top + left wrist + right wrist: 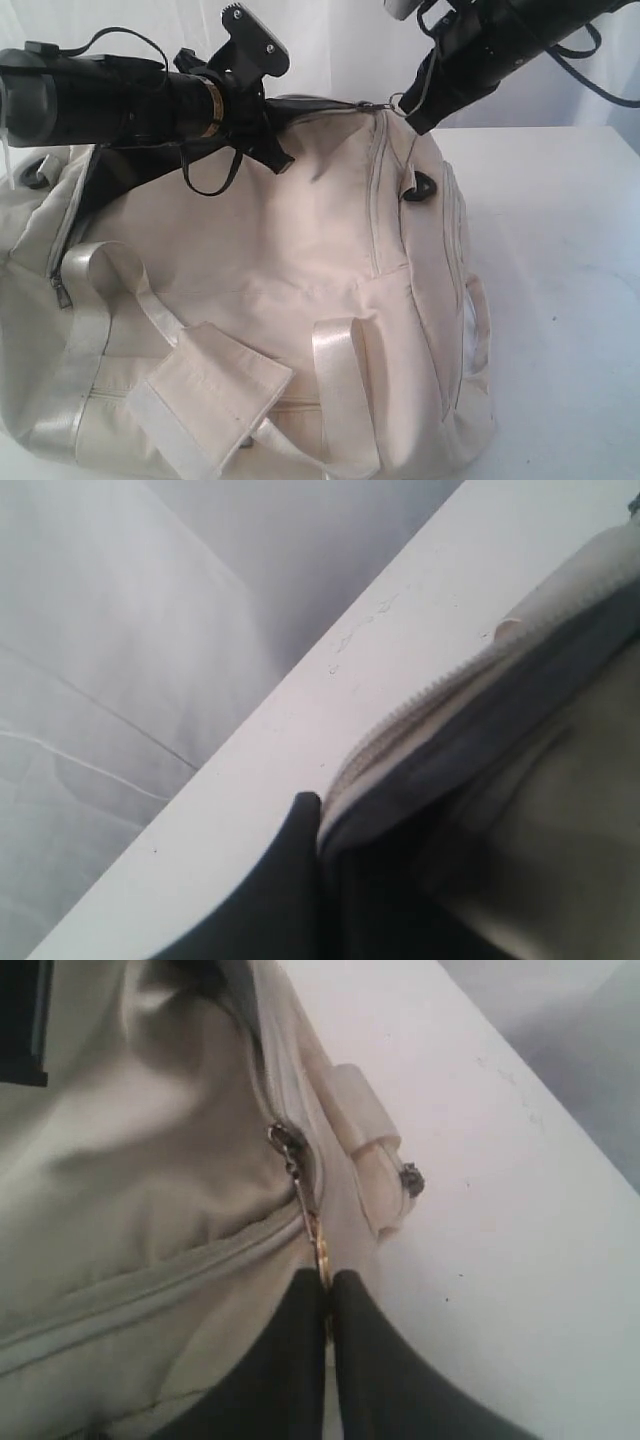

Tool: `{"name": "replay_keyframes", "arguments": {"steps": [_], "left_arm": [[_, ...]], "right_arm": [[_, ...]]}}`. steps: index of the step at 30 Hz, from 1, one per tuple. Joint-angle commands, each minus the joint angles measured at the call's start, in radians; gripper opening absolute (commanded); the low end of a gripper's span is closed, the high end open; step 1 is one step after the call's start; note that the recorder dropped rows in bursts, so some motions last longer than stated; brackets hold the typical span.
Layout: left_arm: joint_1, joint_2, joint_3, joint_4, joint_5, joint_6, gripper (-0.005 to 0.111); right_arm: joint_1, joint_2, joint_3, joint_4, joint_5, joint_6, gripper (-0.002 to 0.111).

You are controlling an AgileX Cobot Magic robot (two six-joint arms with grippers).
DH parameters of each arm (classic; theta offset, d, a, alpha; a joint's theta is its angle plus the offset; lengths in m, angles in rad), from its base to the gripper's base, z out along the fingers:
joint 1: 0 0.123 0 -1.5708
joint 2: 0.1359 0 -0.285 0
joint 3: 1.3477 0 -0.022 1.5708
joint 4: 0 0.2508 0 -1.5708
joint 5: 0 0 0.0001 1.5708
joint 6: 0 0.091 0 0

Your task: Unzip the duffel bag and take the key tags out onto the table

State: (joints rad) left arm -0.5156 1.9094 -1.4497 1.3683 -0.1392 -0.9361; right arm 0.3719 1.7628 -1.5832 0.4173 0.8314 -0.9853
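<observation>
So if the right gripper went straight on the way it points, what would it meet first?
The right gripper, shut on the zipper pull, would likely meet the zipper slider and duffel bag fabric just ahead; exact depth is unclear.

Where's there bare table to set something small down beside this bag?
Widest bare patch: the table on the right arm's side of the duffel bag. A narrower strip runs along the bag's far side, against the backdrop. Crowded at the bag's top, where the left gripper sits and the right gripper pinches the zipper pull.
</observation>
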Motion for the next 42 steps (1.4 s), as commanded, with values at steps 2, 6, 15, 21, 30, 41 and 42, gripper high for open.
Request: {"name": "replay_keyframes", "arguments": {"steps": [2, 6, 15, 21, 30, 41, 42], "left_arm": [[0.015, -0.029, -0.006, -0.013, 0.185, -0.014, 0.000], [0.015, -0.029, -0.006, -0.014, 0.228, -0.014, 0.000], [0.015, -0.029, -0.006, -0.014, 0.258, -0.014, 0.000], [0.015, -0.029, -0.006, -0.015, 0.229, -0.014, 0.000], [0.015, -0.037, 0.018, -0.012, -0.079, -0.026, 0.000], [0.015, -0.037, 0.064, 0.128, -0.288, -0.034, 0.000], [0.015, -0.037, 0.064, 0.128, -0.288, -0.034, 0.000]], "right_arm": [[-0.004, -0.036, 0.003, -0.061, 0.039, 0.033, 0.000], [-0.004, -0.072, 0.003, -0.061, 0.036, 0.033, 0.000], [-0.004, -0.204, 0.003, -0.127, 0.027, 0.115, 0.000], [-0.004, -0.242, 0.003, -0.108, 0.029, 0.154, 0.000], [-0.004, -0.052, 0.003, -0.036, -0.172, 0.039, 0.061], [-0.004, 0.141, 0.003, 0.172, -0.206, -0.489, 0.054], [-0.004, 0.145, 0.003, 0.172, -0.234, -0.495, 0.054]]}}
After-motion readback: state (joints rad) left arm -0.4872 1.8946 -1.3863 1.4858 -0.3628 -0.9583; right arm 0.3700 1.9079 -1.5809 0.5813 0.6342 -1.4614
